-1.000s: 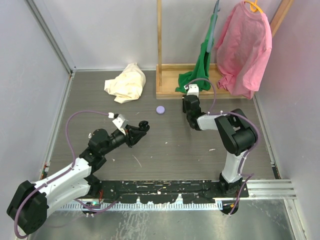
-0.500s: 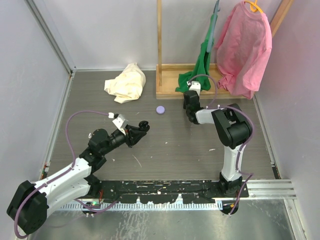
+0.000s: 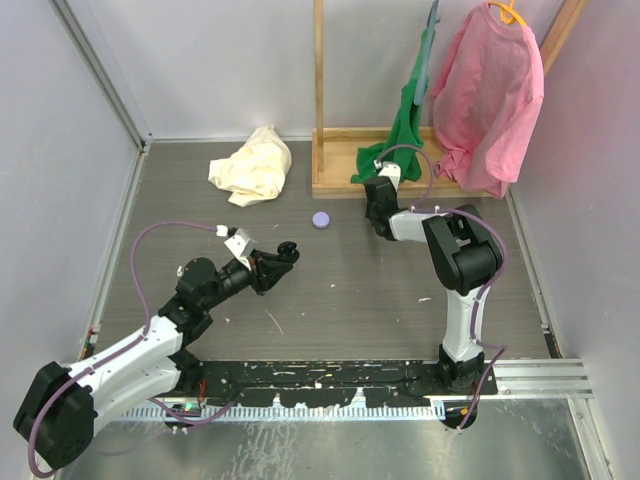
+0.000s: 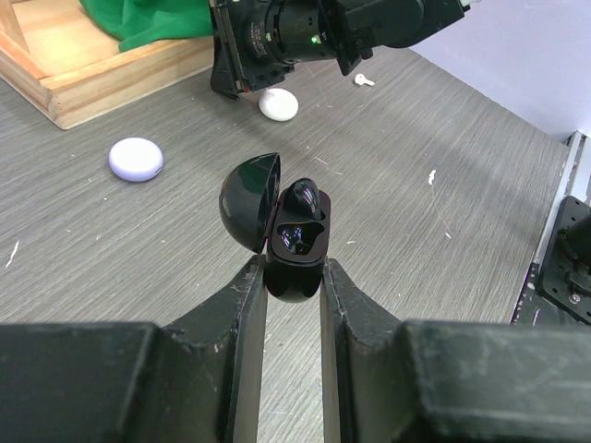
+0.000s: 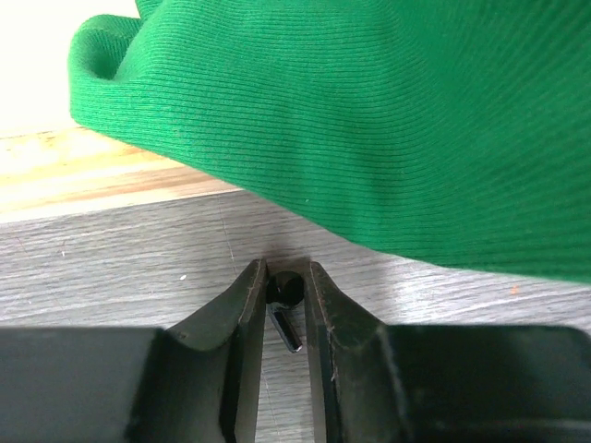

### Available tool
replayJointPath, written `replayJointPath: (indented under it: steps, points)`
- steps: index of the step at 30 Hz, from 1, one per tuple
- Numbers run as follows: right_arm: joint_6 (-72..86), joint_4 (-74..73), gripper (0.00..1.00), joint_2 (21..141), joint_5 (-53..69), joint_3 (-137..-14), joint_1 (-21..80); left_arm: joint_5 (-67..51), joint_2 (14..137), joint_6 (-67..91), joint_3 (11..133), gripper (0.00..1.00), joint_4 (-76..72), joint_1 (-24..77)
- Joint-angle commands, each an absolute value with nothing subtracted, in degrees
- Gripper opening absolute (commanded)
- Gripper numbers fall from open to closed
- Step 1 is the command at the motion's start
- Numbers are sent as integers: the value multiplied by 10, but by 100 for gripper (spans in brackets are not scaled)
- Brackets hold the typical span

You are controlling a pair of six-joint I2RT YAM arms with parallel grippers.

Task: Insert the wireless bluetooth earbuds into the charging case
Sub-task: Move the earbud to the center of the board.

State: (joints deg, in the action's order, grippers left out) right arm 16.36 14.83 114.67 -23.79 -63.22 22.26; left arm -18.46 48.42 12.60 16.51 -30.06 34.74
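My left gripper (image 4: 293, 269) is shut on the black charging case (image 4: 295, 247), held above the floor with its lid (image 4: 249, 196) swung open to the left. One black earbud (image 4: 302, 197) sits in a well of the case. From above, the case (image 3: 286, 253) shows at the tip of the left gripper (image 3: 273, 264), left of centre. My right gripper (image 5: 284, 277) is down on the floor beside the wooden rack base and is shut on a second black earbud (image 5: 286, 288), whose stem points back between the fingers. The right gripper (image 3: 377, 207) shows from above in front of the rack.
A wooden rack base (image 3: 338, 186) runs along the back, with a green garment (image 5: 369, 120) draped onto it and a pink one (image 3: 490, 100) hanging at the right. A cream cloth (image 3: 252, 165) lies back left. A lavender disc (image 3: 320, 219), a white oval piece (image 4: 278, 103) and a white earbud (image 4: 363, 79) lie on the floor.
The right arm has swung further back toward the rack base, and its jaws have closed on the black earbud. The left arm and the case have not moved.
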Motion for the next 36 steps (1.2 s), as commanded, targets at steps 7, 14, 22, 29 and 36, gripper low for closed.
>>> replayJointPath:
  steps: [7, 14, 22, 29, 36]
  points:
    - [171, 72, 17, 1098, -170, -618, 245, -189, 469, 120, 163, 0, -329, 345]
    - [185, -15, 17, 1047, -139, -585, 287, -182, 467, 119, 159, 0, -331, 345]
    - [216, -139, 19, 978, -137, -530, 365, -175, 462, 119, 155, 0, -334, 345]
    - [274, -210, 20, 893, -143, -464, 420, -172, 462, 119, 152, 0, -337, 345]
    - [280, -273, 27, 851, -135, -453, 432, -173, 459, 120, 152, 0, -336, 346]
